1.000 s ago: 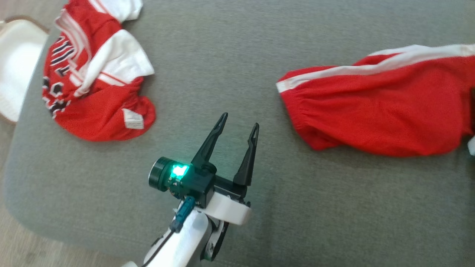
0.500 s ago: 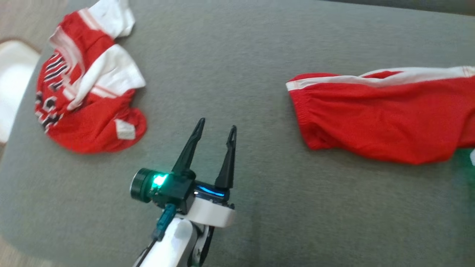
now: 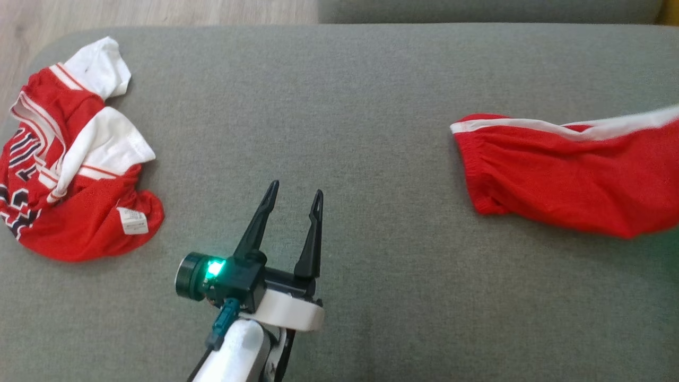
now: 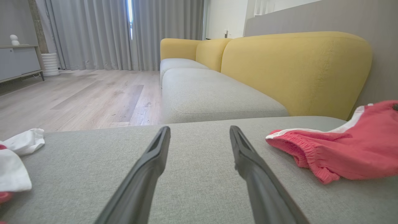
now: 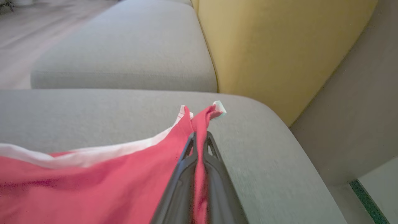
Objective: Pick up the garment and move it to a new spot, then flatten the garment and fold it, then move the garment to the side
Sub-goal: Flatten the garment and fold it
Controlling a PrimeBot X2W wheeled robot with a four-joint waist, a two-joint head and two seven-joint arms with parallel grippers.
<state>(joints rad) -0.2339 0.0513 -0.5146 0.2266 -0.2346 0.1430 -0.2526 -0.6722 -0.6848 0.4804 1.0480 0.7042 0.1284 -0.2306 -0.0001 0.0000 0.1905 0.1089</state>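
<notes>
The garment, red shorts with a white side stripe (image 3: 573,180), lies on the grey seat cushion (image 3: 345,106) at the right and runs off the head view's right edge. My right gripper (image 5: 199,137) is shut on a bunched corner of the shorts (image 5: 93,186), and the cloth rises between its fingers. My left gripper (image 3: 295,188) stands open over bare cushion, between the shorts and a jersey. In the left wrist view the left gripper (image 4: 199,130) has nothing between its fingers, and the shorts' waistband (image 4: 311,155) lies to its right.
A crumpled red and white jersey (image 3: 74,201) lies at the cushion's left end, its white part (image 4: 15,161) low on the left of the left wrist view. A yellow backrest (image 4: 295,68) stands behind the seat. Wooden floor (image 4: 77,93) lies beyond the cushion's left and far edges.
The head camera has shifted. My right gripper has shut on the shorts, whose free end has slid right, away from the jersey. The left gripper stays open.
</notes>
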